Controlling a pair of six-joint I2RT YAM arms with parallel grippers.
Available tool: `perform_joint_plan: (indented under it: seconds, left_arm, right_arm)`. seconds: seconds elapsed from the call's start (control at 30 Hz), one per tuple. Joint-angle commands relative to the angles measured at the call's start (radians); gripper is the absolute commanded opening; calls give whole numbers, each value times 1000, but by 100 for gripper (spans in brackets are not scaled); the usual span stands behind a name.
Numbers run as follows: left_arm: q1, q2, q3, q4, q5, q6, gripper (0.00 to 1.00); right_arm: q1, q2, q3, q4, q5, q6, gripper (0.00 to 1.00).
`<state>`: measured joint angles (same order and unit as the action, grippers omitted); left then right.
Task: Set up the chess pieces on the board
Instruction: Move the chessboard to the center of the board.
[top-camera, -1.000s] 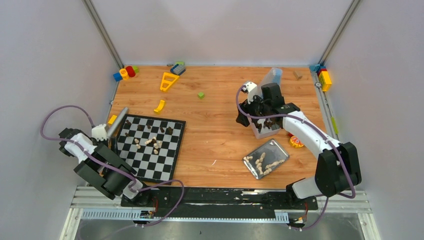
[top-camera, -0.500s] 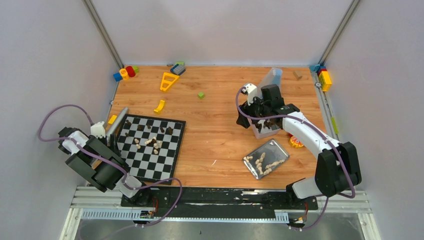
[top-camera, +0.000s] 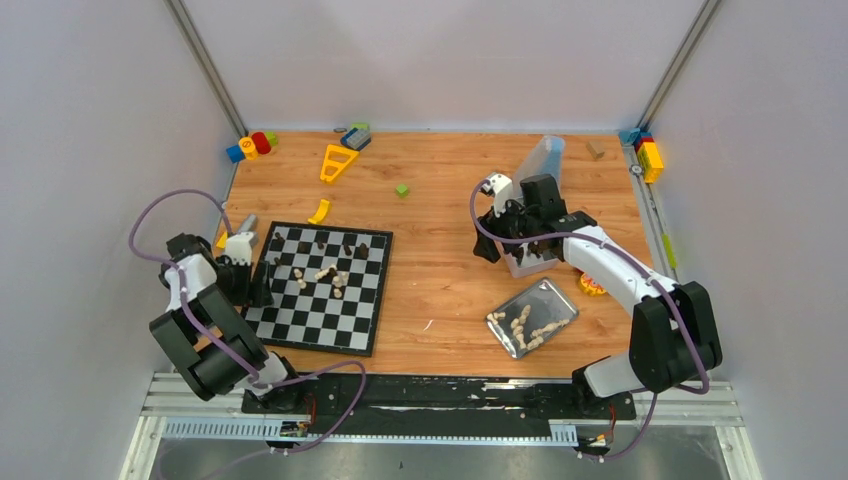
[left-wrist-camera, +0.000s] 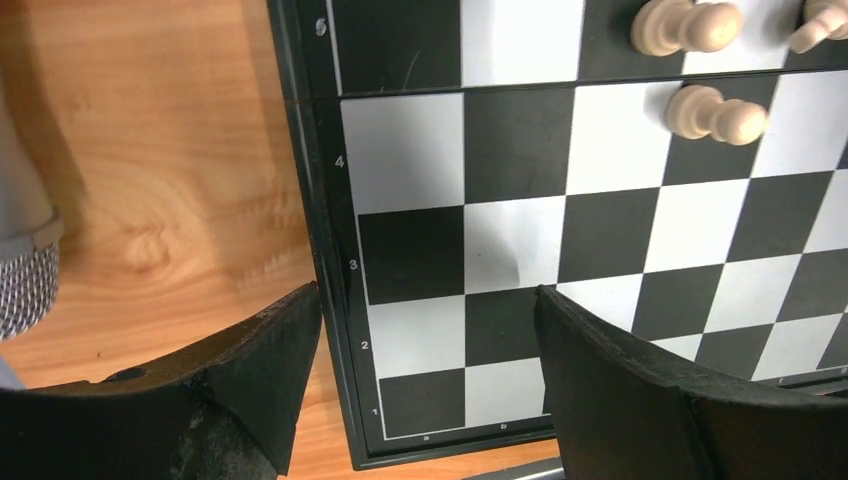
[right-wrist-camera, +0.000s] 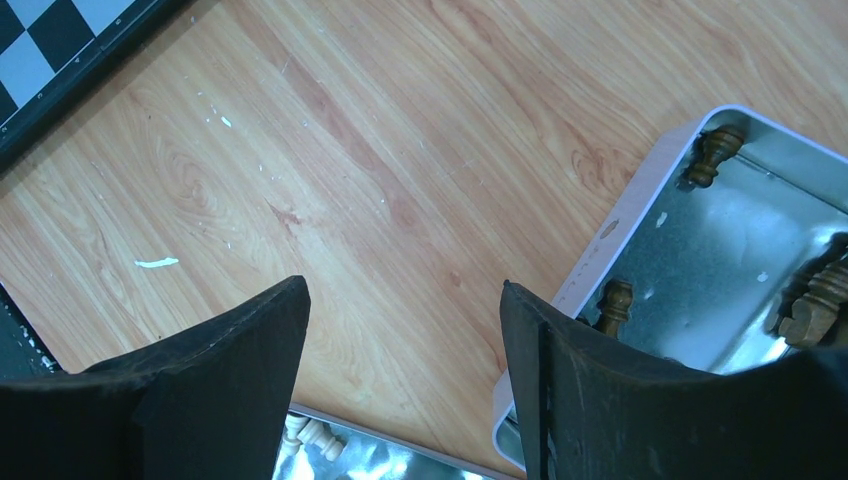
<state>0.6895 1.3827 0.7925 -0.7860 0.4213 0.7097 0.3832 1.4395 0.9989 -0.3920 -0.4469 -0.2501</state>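
Black-and-white checked board (top-camera: 330, 318): cream pieces (top-camera: 331, 277) lie toppled mid-board, dark pieces (top-camera: 349, 248) on far rows; left gripper (left-wrist-camera: 425, 390) open astride its left edge, right gripper (right-wrist-camera: 400, 370) open, empty

board (top-camera: 312, 326) slid right, left pincer (left-wrist-camera: 425, 302) alongside
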Motion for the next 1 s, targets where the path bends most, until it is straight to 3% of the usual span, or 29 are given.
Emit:
perform_joint_plan:
  seconds: [0.0, 0.3, 0.77, 0.97]
  left_arm:
    - [-84, -67, 1, 11, 40, -76, 85]
    - [-303, -62, 25, 61, -16, -187, 85]
    - [-285, -222, 107, 14, -153, -186, 87]
    - [-217, -115, 158, 94, -176, -259, 80]
  right_arm:
    - [6, -4, -6, 22, -15, -23, 71]
    - [5, -3, -10, 22, -17, -27, 71]
    - [5, 5, -19, 23, -29, -32, 71]
    - [5, 9, -18, 24, -29, -33, 71]
